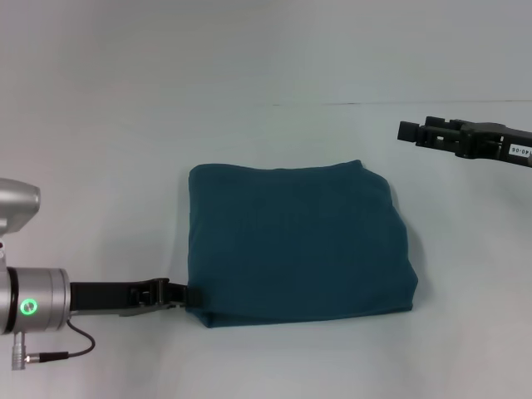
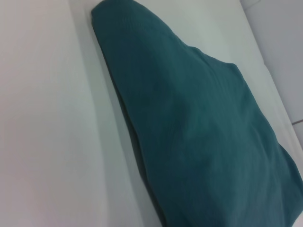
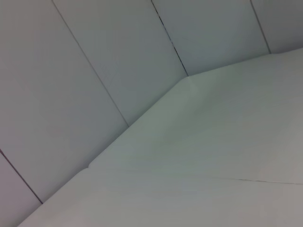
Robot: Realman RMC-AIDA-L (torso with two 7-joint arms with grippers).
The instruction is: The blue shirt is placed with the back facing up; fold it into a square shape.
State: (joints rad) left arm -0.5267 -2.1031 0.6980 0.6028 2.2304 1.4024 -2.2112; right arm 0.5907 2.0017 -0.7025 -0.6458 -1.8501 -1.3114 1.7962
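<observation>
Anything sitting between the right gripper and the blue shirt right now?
Nothing: in the head view only bare white table separates the right gripper, held off to the far right, from the folded blue shirt.

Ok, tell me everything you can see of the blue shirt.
The blue shirt is plain dark teal, soft knit cloth without print. It lies flat on the white table, folded into a roughly square bundle, no sleeves or collar showing, edges slightly rounded and layered at the near side. The left gripper sits low at its near-left corner, touching or gripping the edge; which one cannot be told. The right gripper hangs clear of it, far right.
</observation>
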